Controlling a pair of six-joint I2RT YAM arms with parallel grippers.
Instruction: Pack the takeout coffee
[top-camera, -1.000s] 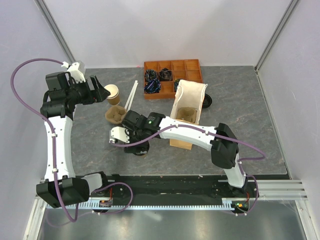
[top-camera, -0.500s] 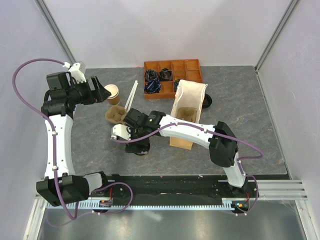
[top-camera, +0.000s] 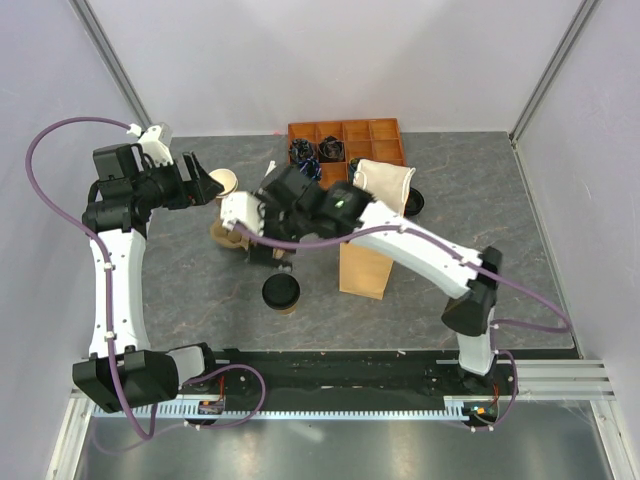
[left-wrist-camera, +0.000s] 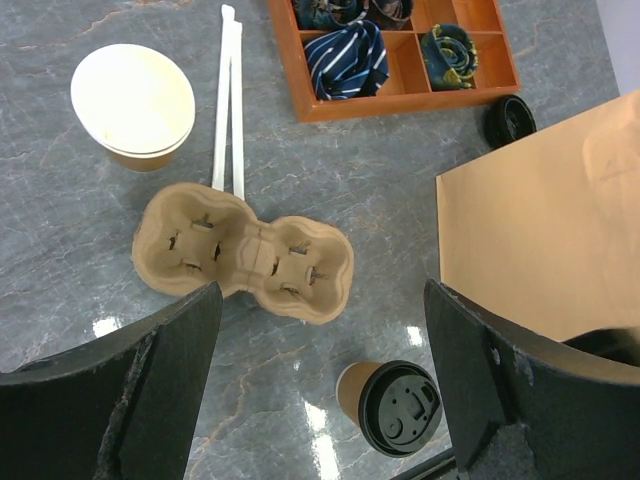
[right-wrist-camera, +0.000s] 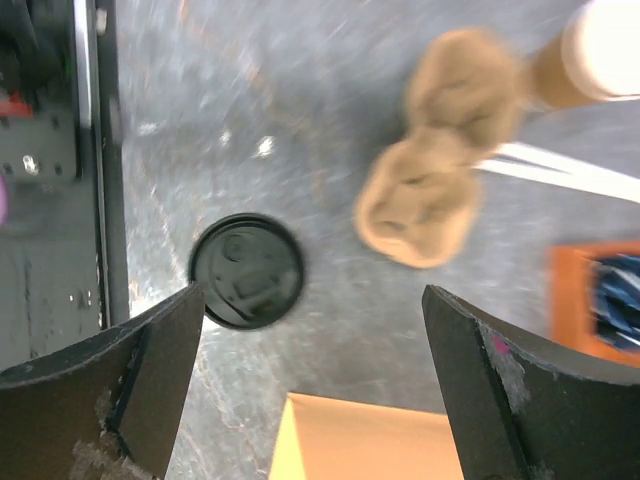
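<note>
Kraft takeout coffee upright, pulp carrier nearby

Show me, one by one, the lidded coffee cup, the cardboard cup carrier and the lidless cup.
lidded coffee cup (left-wrist-camera: 401, 420): left wrist view, middle of its black lid.
cardboard cup carrier (left-wrist-camera: 247, 256): left wrist view, ridge between its two wells.
lidless cup (left-wrist-camera: 132, 97): left wrist view, its pale inside.

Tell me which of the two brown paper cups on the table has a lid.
The brown paper cup with the round black plastic lid, standing alone at the front. The tan paper cup farther back stands open, showing its pale inside.
</note>
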